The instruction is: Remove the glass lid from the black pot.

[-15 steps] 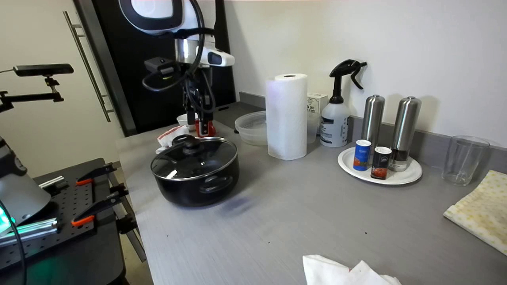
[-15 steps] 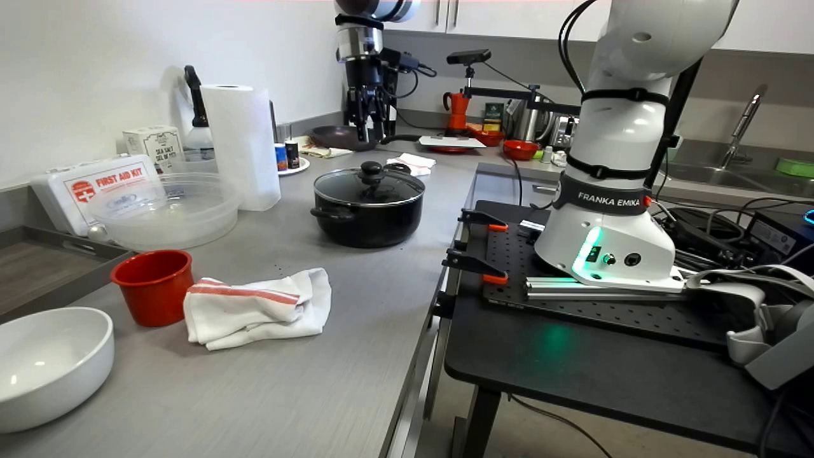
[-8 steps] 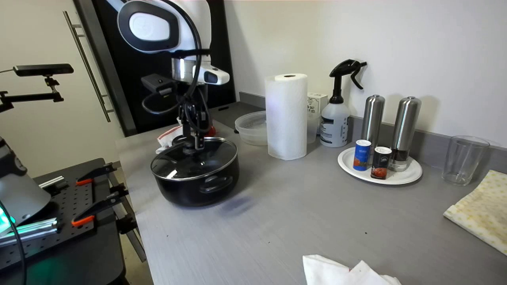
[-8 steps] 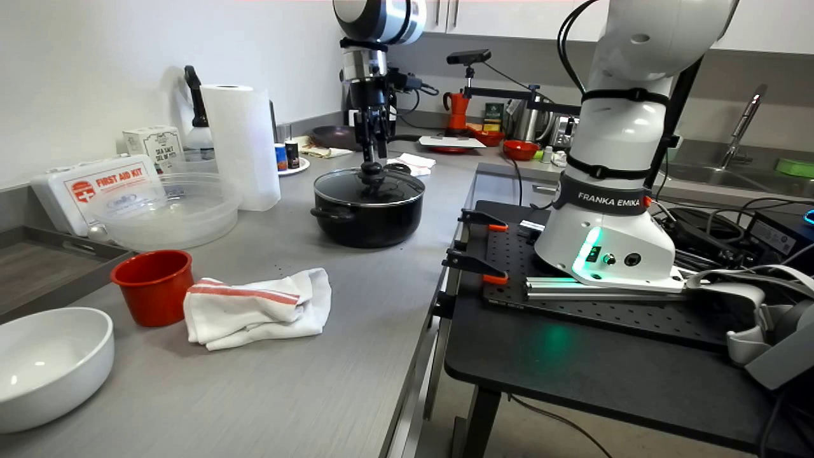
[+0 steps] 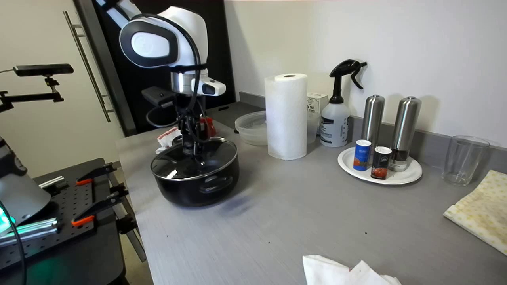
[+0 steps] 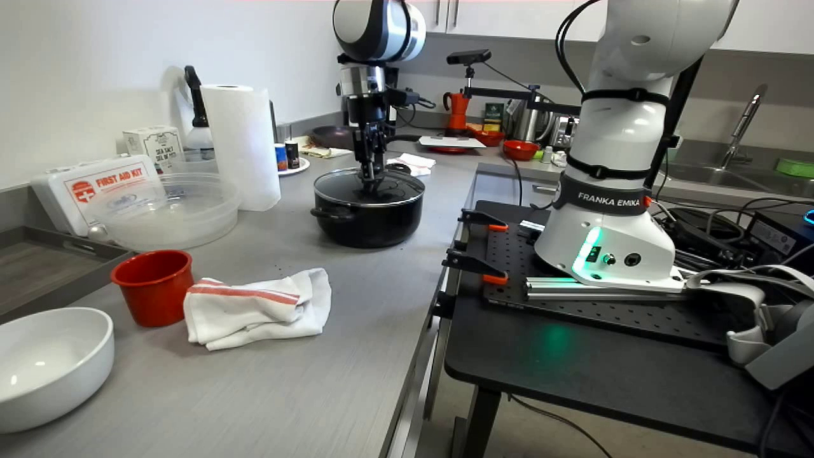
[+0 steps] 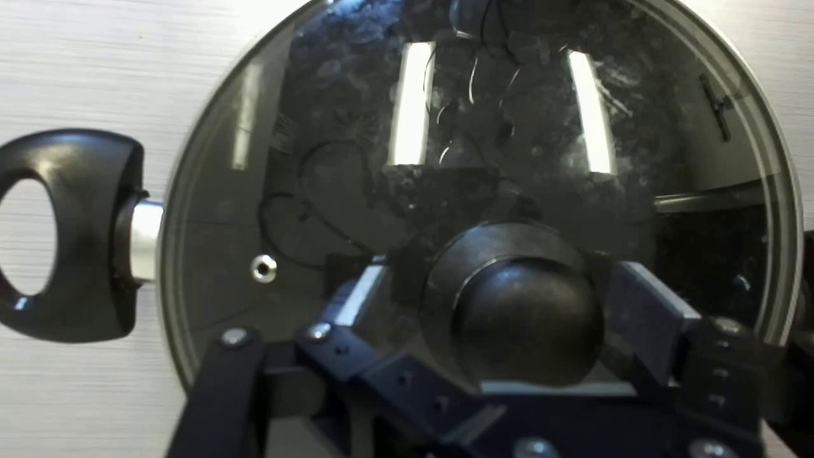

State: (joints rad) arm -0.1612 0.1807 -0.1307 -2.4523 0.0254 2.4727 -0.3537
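The black pot [image 5: 200,192] stands on the grey counter, and it also shows in an exterior view [image 6: 372,226]. The round glass lid [image 5: 218,156] lies flat on it, and its see-through dome with a metal-edged rim fills much of the wrist view [image 7: 483,191]. The lid's black knob [image 7: 528,318] is in the wrist view, largely hidden by my fingers in both exterior views. My gripper [image 7: 509,299] is open, its fingers on either side of the knob. A gap shows on the left, and the right finger is close to the knob. A pot handle [image 7: 70,235] sticks out left.
A paper towel roll [image 5: 287,118] and a clear plastic container [image 6: 165,213] stand near the pot. A white plate [image 5: 380,180] holds shakers and mills. A red cup [image 6: 152,289], a folded towel [image 6: 261,312] and a white bowl [image 6: 57,369] are along the counter.
My gripper has come down from above the pot, and its fingers now straddle the lid's knob. The pot and lid have not moved.
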